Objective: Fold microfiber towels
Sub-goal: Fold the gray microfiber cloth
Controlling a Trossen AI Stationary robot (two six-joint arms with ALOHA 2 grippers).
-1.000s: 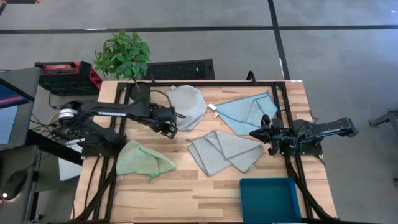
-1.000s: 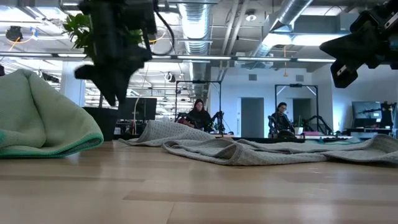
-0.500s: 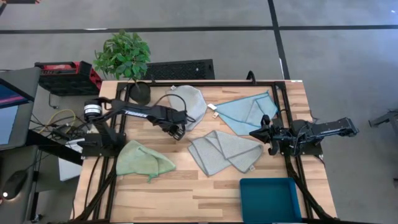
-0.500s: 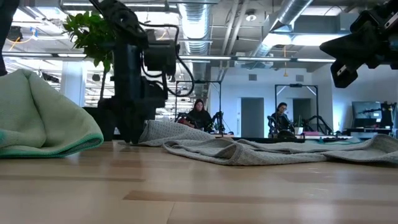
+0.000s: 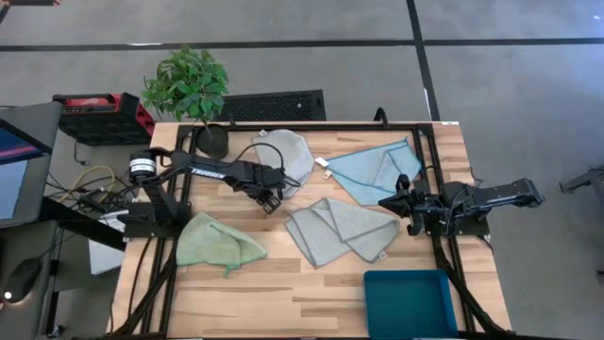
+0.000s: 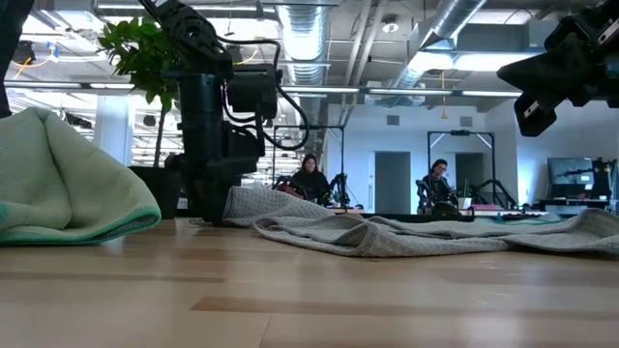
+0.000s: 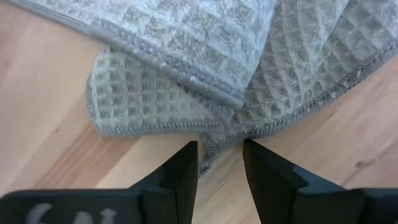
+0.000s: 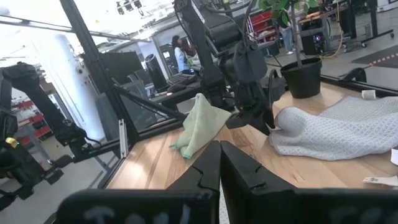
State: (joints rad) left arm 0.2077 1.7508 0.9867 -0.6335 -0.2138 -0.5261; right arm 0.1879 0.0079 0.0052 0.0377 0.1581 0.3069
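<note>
— Wooden slats make up the table [image 5: 311, 288], with an open workshop behind it where people sit at desks. Where is the work going on?

— At the left gripper [image 5: 269, 199]. It is down at the tabletop, its fingers [image 7: 183, 171] spread, straddling the hem of the grey towel [image 5: 286, 162] that lies bunched just ahead of it. A folded-over flap sits right past the fingertips.

— How would you expect that cloth to behave?

— Light, limp and thin, I judge. The waffle weave looks grippy rather than slick. It will sag and drape once lifted, so one pinch alone likely won't keep it flat.

— Best place to pinch?

— The stitched hem at a corner, where the edging is firmer. Here several layers overlap between the fingers, so it could catch more than one.

— And the rest?

— A second grey towel [image 5: 342, 230] lies spread beyond the left gripper toward the right gripper [image 5: 403, 206], which hovers off the table with fingers pressed together, holding nothing. Just behind it lies the light blue towel [image 5: 376, 170]. The light green towel [image 5: 217, 243] is heaped on the left gripper's near side.
</note>
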